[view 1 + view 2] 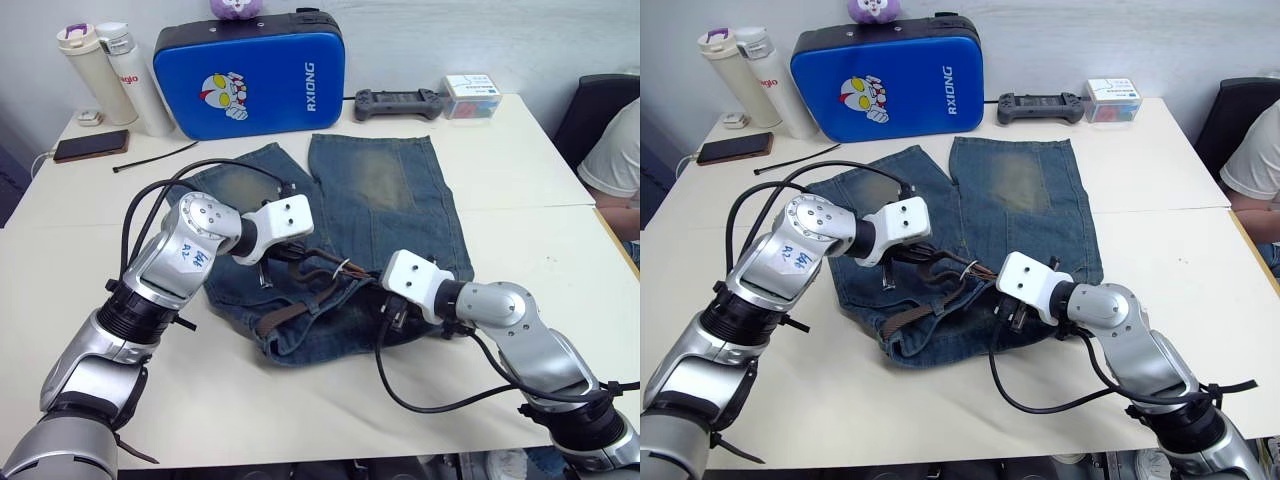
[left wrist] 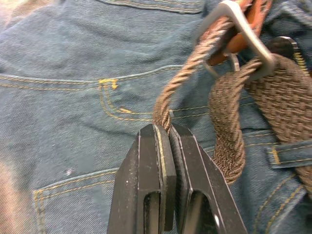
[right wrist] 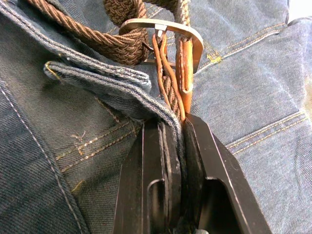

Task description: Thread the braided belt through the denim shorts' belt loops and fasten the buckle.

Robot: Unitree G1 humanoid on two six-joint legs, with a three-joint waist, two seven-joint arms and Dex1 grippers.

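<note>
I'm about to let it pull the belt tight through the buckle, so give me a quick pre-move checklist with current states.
1. Left gripper clamped on the braided belt: ok, fingers shut on the strand.
2. Right gripper holding the buckle end and the denim shorts waistband edge: ok, shut.
3. Belt passed through the buckle: ok, strap runs through the frame.
4. Prong seated in the weave: cannot tell.
5. Belt through all belt loops: cannot tell, waistband bunched.
6. Black cable tie away from the shorts: ok.

Cream tabletop (image 1: 520, 170) against a pale wall (image 1: 480, 40); black chair (image 1: 600, 110) beside its far right corner.
</note>
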